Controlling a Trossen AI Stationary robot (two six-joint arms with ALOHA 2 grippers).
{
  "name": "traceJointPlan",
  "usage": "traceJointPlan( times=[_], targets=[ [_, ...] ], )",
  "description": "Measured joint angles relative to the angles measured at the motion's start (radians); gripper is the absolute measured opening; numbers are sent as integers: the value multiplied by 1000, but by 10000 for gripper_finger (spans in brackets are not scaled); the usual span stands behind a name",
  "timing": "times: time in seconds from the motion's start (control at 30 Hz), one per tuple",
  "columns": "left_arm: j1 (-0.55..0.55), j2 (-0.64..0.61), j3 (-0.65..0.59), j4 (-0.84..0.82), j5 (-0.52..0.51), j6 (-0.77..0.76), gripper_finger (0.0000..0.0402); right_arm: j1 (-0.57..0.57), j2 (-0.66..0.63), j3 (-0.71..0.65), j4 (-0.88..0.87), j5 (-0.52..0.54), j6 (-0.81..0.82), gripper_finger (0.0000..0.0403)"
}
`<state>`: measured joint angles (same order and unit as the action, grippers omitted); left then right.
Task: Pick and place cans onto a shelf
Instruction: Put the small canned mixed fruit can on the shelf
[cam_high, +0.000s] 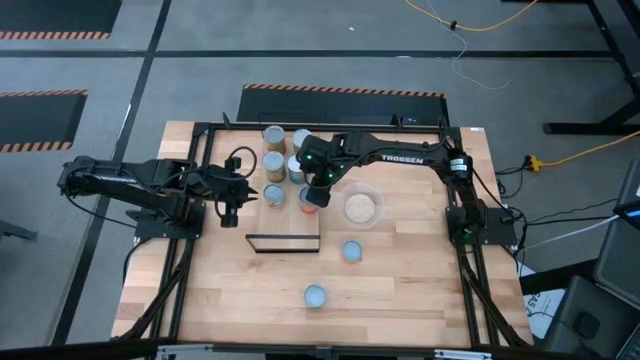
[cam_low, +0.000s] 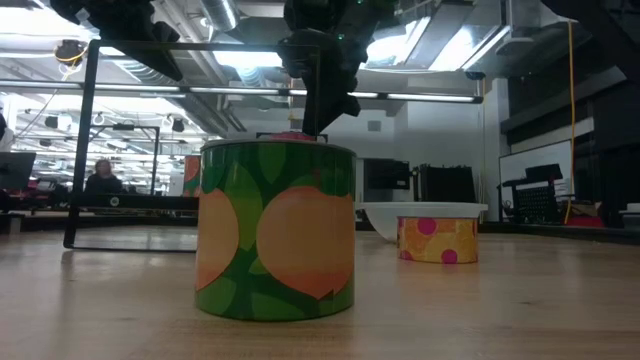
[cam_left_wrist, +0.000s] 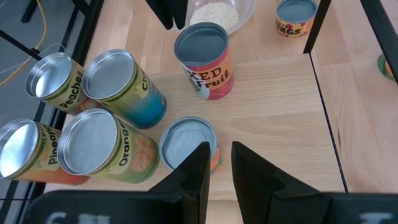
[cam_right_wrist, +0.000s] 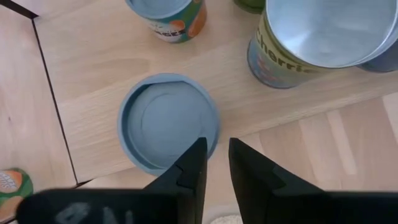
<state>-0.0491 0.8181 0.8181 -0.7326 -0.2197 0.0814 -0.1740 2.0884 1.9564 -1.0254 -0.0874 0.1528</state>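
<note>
Eight cans (cam_left_wrist: 112, 124), including Peaches, Pineapple, Orange, Mixed Fruit (cam_left_wrist: 205, 59); arm lettered TROSSEN (cam_high: 400, 157).

Nearest can (cam_low: 276, 230): green label with large orange fruit shapes; farther can (cam_low: 438, 239): yellow-orange with pink-red spots. Shelf cans include one red-and-white "Fruit" label with pale-blue top (cam_left_wrist: 203, 60), one blue-green label with silver top (cam_left_wrist: 123, 87), one orange-and-green "Orange" label (cam_left_wrist: 102, 147). Surface (cam_high: 400, 285): pale butcher-block wood; shelf (cam_right_wrist: 93, 68): light wood with thin black frame; bowl (cam_high: 361, 207): clear, beige contents.
</note>
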Motion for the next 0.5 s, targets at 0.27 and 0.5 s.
traceJointPlan(
  times=[0.27, 0.5],
  targets=[
    [0, 0, 0, 0, 0, 0, 58, 1, 7, 0, 6, -1, 0, 71],
    [0, 0, 0, 0, 0, 0, 58, 1, 34, 0, 13, -3, 0, 71]
  ],
)
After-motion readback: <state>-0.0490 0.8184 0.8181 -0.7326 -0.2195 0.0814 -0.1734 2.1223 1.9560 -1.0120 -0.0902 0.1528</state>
